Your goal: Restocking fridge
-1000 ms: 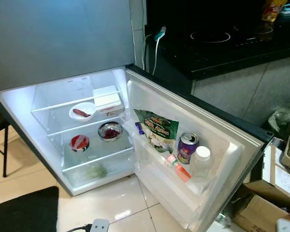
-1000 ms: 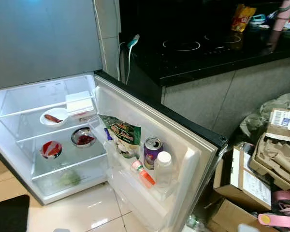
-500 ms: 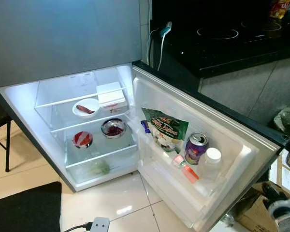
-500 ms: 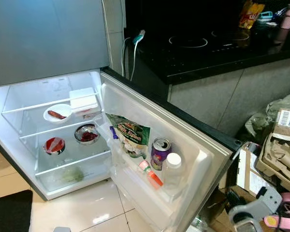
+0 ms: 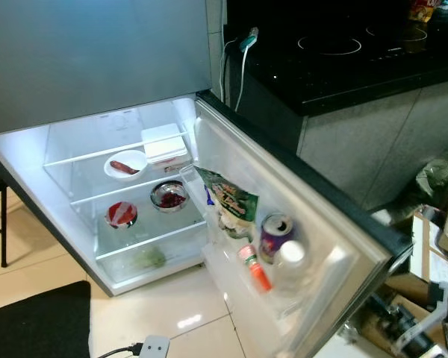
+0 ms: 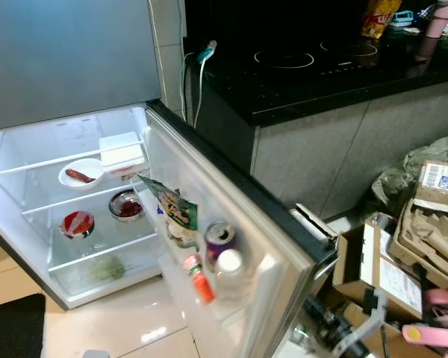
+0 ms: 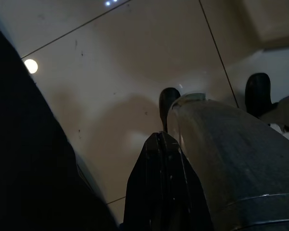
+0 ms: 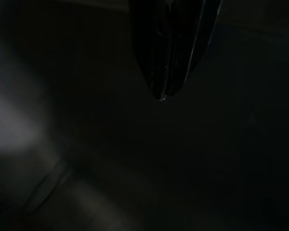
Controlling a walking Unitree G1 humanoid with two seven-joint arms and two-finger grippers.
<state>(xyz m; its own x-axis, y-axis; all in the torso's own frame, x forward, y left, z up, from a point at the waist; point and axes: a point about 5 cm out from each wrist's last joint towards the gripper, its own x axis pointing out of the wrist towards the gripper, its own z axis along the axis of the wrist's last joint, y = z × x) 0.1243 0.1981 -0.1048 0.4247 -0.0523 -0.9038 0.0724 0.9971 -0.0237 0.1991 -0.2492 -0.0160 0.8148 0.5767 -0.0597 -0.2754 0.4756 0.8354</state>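
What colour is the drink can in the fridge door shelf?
Purple drink can with a silver top, clearest in the left eye view.

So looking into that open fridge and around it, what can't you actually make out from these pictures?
- Green thing behind the frosted front of the crisper drawer: what it is, left eye view.
- Purple can and green snack bag: label print too small.
- Right gripper: the right wrist view is too dark to show its surroundings.
- Metal bowl: its red contents, too small to identify.
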